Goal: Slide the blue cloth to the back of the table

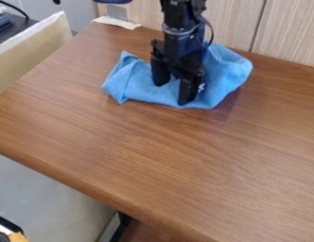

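Observation:
The black gripper (173,90) hangs down from the top edge over a blue cloth (228,71) near the back of the wooden table. Its two fingers stand apart, with blue cloth visible between and around them, and their tips are at or just above the fabric; whether they touch it I cannot tell. The cloth lies crumpled, with a folded corner at its left and a raised, bunched part to the right behind the arm. Part of the cloth's middle is hidden by the gripper.
The brown table (178,156) reaches to the right and front. A light wood-grain panel (287,33) rises along its back edge. At the left is a beige partition (33,52), and some pale tape (117,22) lies at the back left corner.

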You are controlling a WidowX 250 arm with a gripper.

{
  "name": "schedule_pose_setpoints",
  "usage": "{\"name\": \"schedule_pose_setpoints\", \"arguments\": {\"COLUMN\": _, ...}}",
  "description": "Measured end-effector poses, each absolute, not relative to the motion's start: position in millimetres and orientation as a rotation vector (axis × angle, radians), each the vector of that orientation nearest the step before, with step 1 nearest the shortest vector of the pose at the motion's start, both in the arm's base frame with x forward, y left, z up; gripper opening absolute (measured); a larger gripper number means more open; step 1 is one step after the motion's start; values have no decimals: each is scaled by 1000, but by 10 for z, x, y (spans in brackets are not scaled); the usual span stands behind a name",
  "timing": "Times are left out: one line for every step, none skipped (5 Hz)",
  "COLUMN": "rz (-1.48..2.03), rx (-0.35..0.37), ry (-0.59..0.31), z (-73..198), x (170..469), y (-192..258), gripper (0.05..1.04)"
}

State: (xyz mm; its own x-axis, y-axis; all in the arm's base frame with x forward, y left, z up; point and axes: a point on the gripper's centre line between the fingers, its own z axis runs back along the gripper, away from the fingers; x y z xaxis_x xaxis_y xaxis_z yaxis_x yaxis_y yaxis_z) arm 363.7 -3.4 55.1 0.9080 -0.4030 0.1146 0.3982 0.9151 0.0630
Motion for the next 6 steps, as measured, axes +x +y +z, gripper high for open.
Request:
{"name": "schedule_pose_setpoints", "arguments": {"rz": -414, "rx": 45, "ry": -145, "z": 569, "x": 3783, "y": 0, "gripper": 1000}}
{"name": "schedule_pose_setpoints", "arguments": {"rz": -426, "rx": 50, "ry": -149, "z": 599, "x": 3831, "y": 16, "gripper": 999}}
{"name": "schedule_pose_setpoints", "arguments": {"rz": -440, "rx": 50, "ry": -141, "z": 604, "x": 3822, "y": 22, "gripper": 999}}
{"name": "schedule_pose_setpoints", "arguments": {"rz": -443, "rx": 38, "ry": -137, "z": 614, "x": 3822, "y": 28, "gripper": 999}}
{"name": "schedule_pose_setpoints", "arguments": {"rz": -444, "rx": 29, "ry": -152, "z": 765, "x": 3840, "y": 46, "gripper": 1000}}
{"name": "schedule_pose_setpoints", "arguments": {"rz": -445, "rx": 53, "ry": -212, "z": 1122, "x": 3826, "y": 76, "gripper": 1000}}
